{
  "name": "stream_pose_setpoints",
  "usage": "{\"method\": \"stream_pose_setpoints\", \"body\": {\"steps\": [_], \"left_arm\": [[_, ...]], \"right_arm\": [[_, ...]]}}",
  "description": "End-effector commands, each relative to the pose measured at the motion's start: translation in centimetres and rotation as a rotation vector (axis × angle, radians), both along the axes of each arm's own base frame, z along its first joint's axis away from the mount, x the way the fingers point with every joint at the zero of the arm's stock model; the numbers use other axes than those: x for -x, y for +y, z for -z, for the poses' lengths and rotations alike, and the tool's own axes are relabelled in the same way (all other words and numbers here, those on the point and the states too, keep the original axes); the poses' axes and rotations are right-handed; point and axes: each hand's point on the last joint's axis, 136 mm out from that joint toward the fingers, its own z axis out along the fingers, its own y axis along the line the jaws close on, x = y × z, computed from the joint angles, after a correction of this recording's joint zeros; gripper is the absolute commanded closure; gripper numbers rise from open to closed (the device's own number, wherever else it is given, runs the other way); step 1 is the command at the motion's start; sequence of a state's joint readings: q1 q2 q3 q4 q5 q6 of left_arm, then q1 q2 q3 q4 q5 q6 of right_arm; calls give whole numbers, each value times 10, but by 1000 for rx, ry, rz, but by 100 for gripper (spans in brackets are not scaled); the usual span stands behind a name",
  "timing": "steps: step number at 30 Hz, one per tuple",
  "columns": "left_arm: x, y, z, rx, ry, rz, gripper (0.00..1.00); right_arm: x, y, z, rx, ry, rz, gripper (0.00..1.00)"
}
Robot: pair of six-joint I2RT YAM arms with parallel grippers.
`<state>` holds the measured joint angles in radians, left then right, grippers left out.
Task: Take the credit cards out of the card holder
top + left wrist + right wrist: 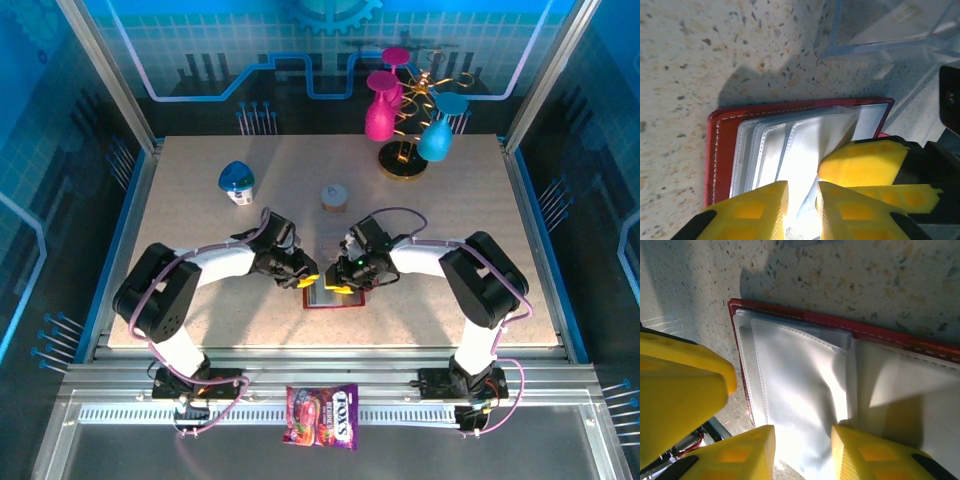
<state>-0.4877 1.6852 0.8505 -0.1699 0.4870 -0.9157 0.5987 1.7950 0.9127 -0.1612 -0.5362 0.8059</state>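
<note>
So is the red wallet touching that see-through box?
Apart. The left wrist view shows a strip of bare speckled table between the card holder and the clear box above it.

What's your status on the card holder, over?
Left gripper slightly open; right gripper astride a clear pocket, grip unclear. Card holder lies open. Clear box nearby, not blocking.

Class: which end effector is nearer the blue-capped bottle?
Left. The left end effector is at the card holder's left edge, toward the blue-capped bottle; the right end effector is farther right.
</note>
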Motion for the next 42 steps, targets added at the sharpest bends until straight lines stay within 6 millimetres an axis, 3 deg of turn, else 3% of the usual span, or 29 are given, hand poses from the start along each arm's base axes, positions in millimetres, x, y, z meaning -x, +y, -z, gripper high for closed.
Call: {"method": "stream_pose_setpoints", "body": {"steps": [1, 7, 11, 28, 42], "left_arm": [[-1, -10, -1, 30, 16, 17, 75], [0, -8, 3, 13, 24, 13, 72], [1, -8, 6, 8, 41, 13, 70], [-2, -16, -1, 40, 29, 30, 75], [-4, -21, -12, 61, 11, 33, 77]], "right_arm": [[-1, -4, -3, -20, 6, 18, 64], [-5, -3, -6, -40, 2, 31, 65], [1, -9, 3, -37, 27, 44, 65], [1, -10, 1, -60, 24, 51, 66], [-3, -12, -22, -74, -27, 66, 65]]}}
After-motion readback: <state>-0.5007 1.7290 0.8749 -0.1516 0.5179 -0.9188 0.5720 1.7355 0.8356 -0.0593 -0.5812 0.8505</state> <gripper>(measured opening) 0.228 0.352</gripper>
